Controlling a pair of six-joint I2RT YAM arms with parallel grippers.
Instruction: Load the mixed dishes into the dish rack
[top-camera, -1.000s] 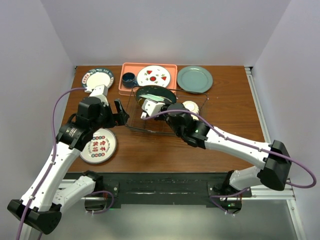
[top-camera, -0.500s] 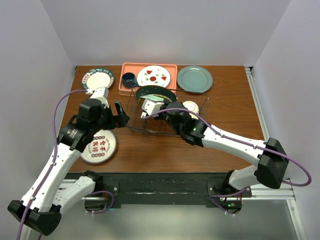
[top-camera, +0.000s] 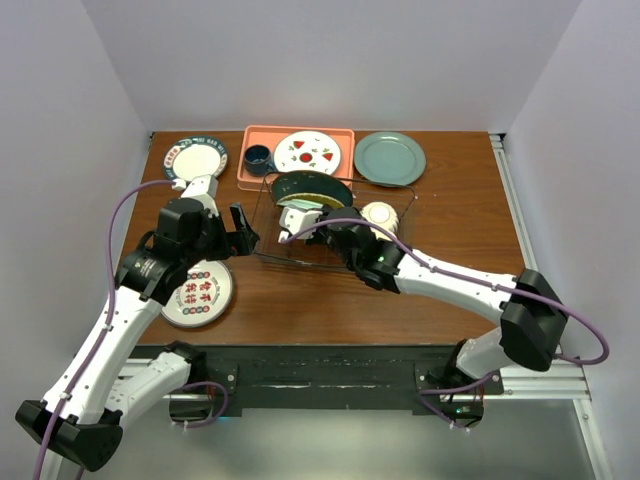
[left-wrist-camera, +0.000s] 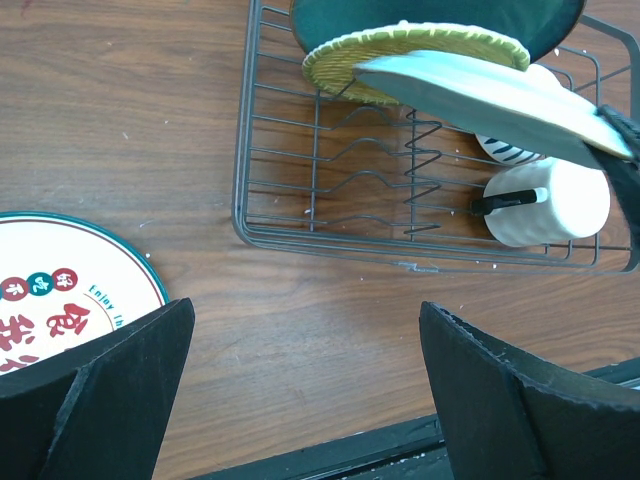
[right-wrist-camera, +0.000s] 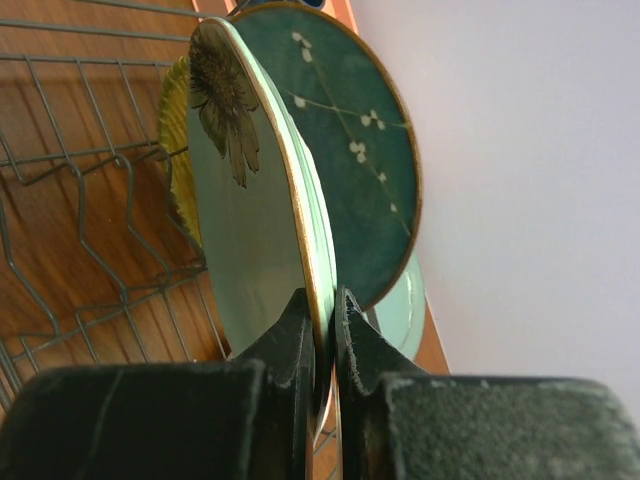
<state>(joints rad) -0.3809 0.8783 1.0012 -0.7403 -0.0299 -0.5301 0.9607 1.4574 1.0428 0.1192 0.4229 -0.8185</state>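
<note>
Green flower plate (right-wrist-camera: 255, 250) had slid deeper over the dish rack (left-wrist-camera: 240, 150), rim pinched in my right gripper (right-wrist-camera: 325, 305), just beside the yellow plate (left-wrist-camera: 400, 45). Nearly slotted, I'd say. Left gripper (left-wrist-camera: 305, 370) stayed spread, empty.

We note a brown wooden table (top-camera: 450, 260), walled in white on three sides. Five things rest directly on it:
- The dish rack (left-wrist-camera: 330, 190), dark wire, sits mid-table.
- A salmon-pink tray (top-camera: 248, 135) lies at the far edge, just beyond the rack.
- A grey-green plate (top-camera: 389, 158) lies flat just right of the tray.
- A dark-rimmed plate (top-camera: 195, 157) lies in the far left corner.
- A green-rimmed plate with red characters (top-camera: 200, 295) lies near left, well apart from the rack.
</note>
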